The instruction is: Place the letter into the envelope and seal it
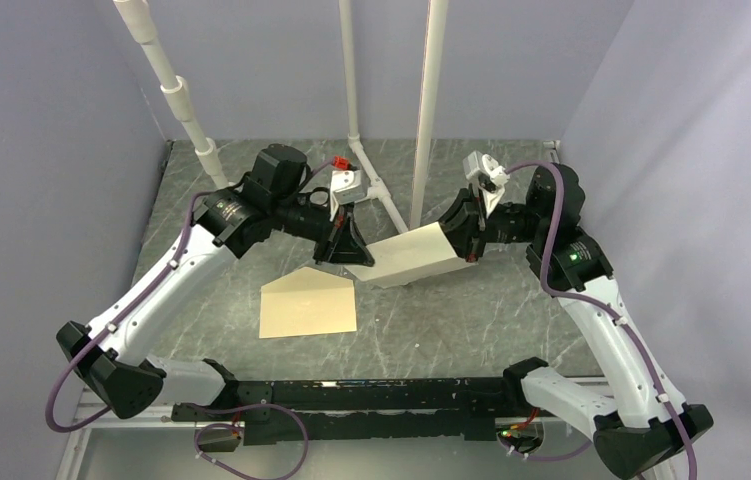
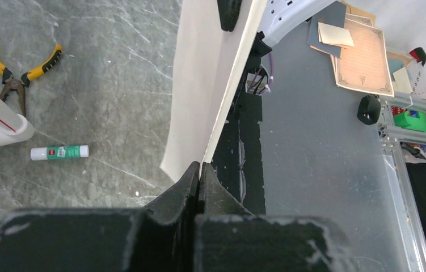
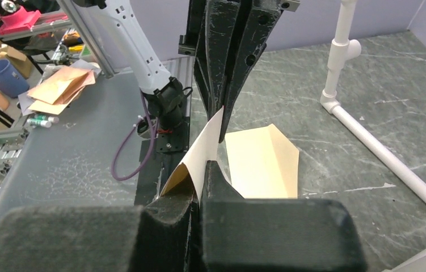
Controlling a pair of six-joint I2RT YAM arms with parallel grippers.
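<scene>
The letter (image 1: pixel 413 257) is a pale sheet, folded over, held in the air between both grippers above the table's middle. My left gripper (image 1: pixel 349 250) is shut on its left edge; in the left wrist view the letter (image 2: pixel 199 85) runs edge-on up from the closed left gripper (image 2: pixel 200 170). My right gripper (image 1: pixel 466 245) is shut on the right end, and the letter (image 3: pixel 202 156) rises from the right gripper (image 3: pixel 200 187) toward the left gripper (image 3: pixel 220 116). The tan envelope (image 1: pixel 308 303) lies flat on the table below, flap open and pointing away, also in the right wrist view as the envelope (image 3: pixel 264 164).
White pipe stands (image 1: pixel 376 190) rise at the back middle, with a pipe foot (image 3: pixel 369 141) running along the table. A glue stick (image 2: pixel 60 152) and yellow-handled pliers (image 2: pixel 17 68) lie on the table near the pipes. Loose papers (image 2: pixel 363 54) lie on a bench beyond the table's near edge.
</scene>
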